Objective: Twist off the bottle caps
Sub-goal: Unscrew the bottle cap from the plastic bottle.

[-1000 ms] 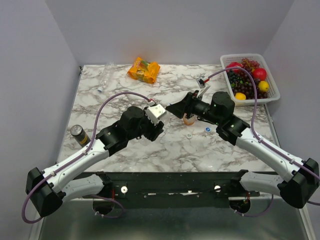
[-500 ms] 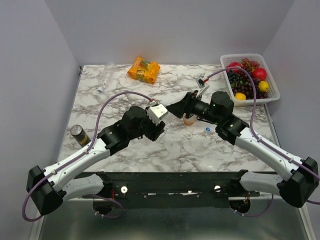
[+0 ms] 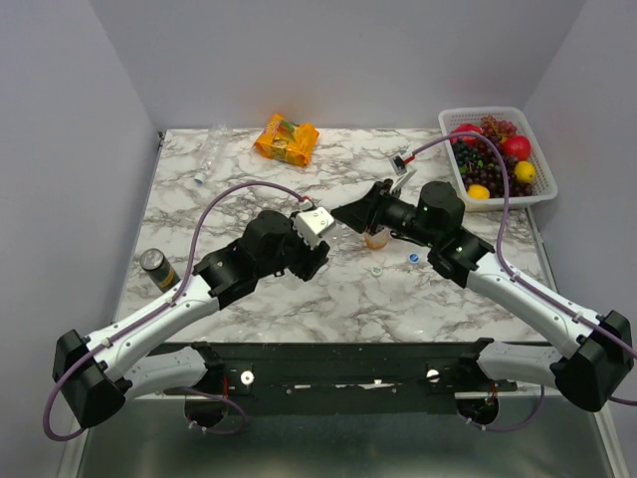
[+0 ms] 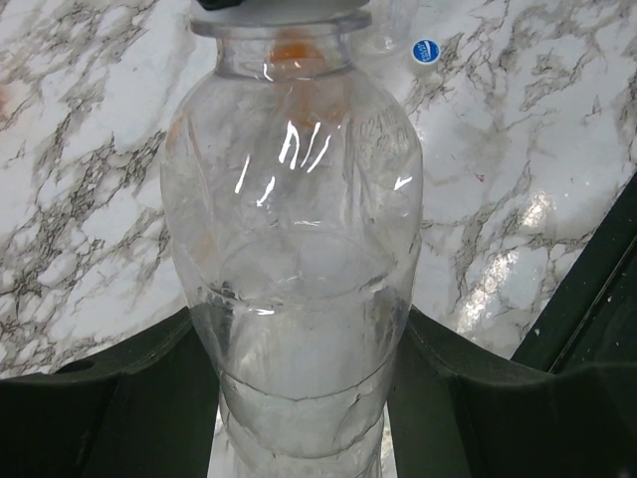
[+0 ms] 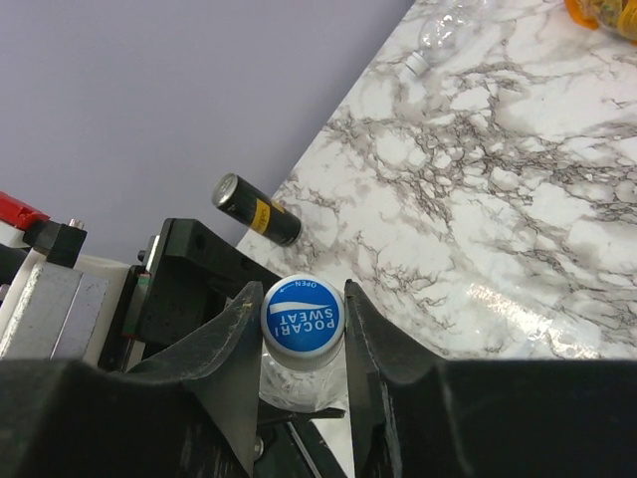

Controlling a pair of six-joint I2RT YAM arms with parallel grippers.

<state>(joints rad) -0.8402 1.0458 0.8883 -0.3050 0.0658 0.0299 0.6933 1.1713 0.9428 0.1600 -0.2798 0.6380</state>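
Right hand (image 5: pixel 303 321) is pinched in narrow on a small round blue plastic screw cap (image 5: pixel 303 315), one finger (image 5: pixel 231 351) tight against each side. You can read "POCARI SWEAT" and "OPEN" on its top. That cap sits on a clear colourless plastic bottle (image 4: pixel 294 249), and the left hand (image 4: pixel 299 408) has the bottle clamped round its belly, dark fingers (image 4: pixel 119 398) hugging it on both sides. So the two arms meet over the middle of the marbled white worktop (image 3: pixel 249 179) with the bottle between them.

Just beside the hands stands a small plastic bottle of orange liquid (image 3: pixel 376 239). On the near side of it a loose white round cap (image 3: pixel 376 269) and a loose blue round cap (image 3: pixel 413 258) lie flat on the worktop, a little apart. A second clear plastic bottle (image 3: pixel 207 157) lies on its side at the far left edge.

Other stuff around: an orange snack packet (image 3: pixel 286 137) at the back, a white plastic basket (image 3: pixel 483 111) of fruit in the far right corner, and a black can with a yellow band (image 3: pixel 157 269) standing over at the left edge.
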